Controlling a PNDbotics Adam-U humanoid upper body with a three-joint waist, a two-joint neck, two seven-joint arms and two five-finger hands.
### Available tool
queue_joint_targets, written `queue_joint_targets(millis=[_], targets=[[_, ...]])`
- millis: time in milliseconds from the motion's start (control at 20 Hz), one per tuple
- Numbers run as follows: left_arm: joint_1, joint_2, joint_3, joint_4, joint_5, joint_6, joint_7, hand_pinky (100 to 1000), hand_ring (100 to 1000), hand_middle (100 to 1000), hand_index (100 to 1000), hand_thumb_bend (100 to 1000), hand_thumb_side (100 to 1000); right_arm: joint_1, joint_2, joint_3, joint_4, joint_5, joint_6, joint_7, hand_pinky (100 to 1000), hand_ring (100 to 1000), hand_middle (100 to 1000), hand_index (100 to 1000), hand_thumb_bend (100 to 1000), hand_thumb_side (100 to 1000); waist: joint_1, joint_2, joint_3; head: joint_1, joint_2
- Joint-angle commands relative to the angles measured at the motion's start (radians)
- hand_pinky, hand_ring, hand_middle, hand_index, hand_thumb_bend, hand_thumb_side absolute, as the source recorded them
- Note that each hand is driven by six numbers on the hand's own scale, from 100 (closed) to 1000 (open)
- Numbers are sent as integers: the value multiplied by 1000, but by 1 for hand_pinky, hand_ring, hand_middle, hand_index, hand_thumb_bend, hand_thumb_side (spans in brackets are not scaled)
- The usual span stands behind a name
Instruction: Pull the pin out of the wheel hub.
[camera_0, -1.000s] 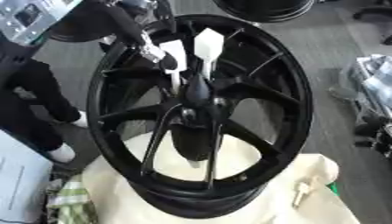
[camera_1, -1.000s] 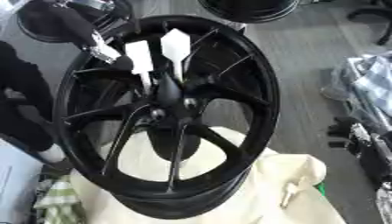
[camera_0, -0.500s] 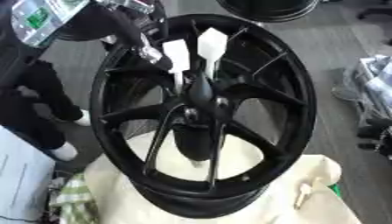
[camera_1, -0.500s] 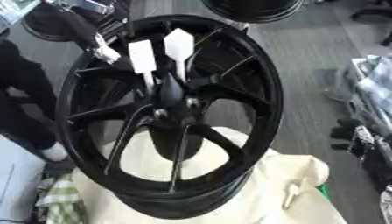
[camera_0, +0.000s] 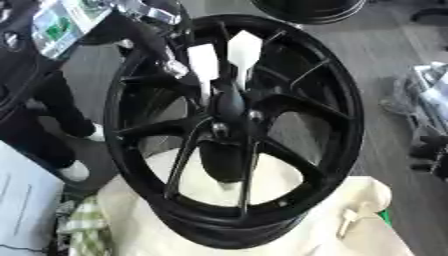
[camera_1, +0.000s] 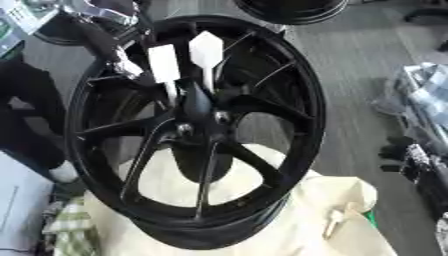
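Filling most of the view, a glossy black wheel hub (camera_0: 236, 130) stands tilted on its lower rim, which rests on a cream cloth (camera_0: 289, 225) spread below it from about 5 to 7 o'clock. Its thin spokes fan out from a dark centre boss (camera_0: 229, 107) just above the middle of the picture.

From the boss two white pins rise toward 12 o'clock, side by side: the left pin (camera_0: 203, 67) and the right pin (camera_0: 243, 50), each a narrow stem ending in a broad flat paddle-like head (the right one stands a little higher). Both stems still sit in the boss, and the heads are just apart from each other.

The robot's left arm (camera_1: 96, 30) comes in from the 11 o'clock corner, black with a silver joint, and reaches down across the rim toward the pins. The left hand (camera_0: 173, 67) lies just beside the left pin, at about 9 o'clock from its head, with a pale part close against the stem. Whether its fingers are curled round the pin or only near it, I cannot tell; the dark hand blends into the dark spokes behind it.

A small pale wooden-looking piece (camera_1: 335, 220) lies on the cloth at 4 o'clock from the hub.
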Motion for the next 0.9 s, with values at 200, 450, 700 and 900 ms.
queue_joint_targets(millis=[200, 450, 700, 900], targets=[[-15, 2, 5, -4, 13, -16, -10, 924, 842, 756, 812, 471, 855, -4, -13, -6, -2, 9, -1, 4, 665, 747, 656, 790, 100, 846, -3, -13, 0, 3, -2], [-15, -6, 0, -11, 38, -3, -10, 913, 818, 716, 797, 441, 849, -6, -13, -4, -1, 13, 2, 4, 665, 746, 655, 789, 100, 847, -2, -12, -1, 5, -2], [-16, -12, -6, -18, 52, 15, -10, 895, 789, 671, 772, 433, 761, -7, -13, -5, 0, 13, 3, 5, 665, 746, 655, 789, 100, 848, -1, -12, -1, 6, -2], [-17, -14, -7, -23, 48, 35, -10, 881, 770, 634, 742, 379, 582, -6, -12, -5, 1, 14, 4, 5, 665, 745, 654, 789, 100, 850, 0, -12, -1, 8, -2]])
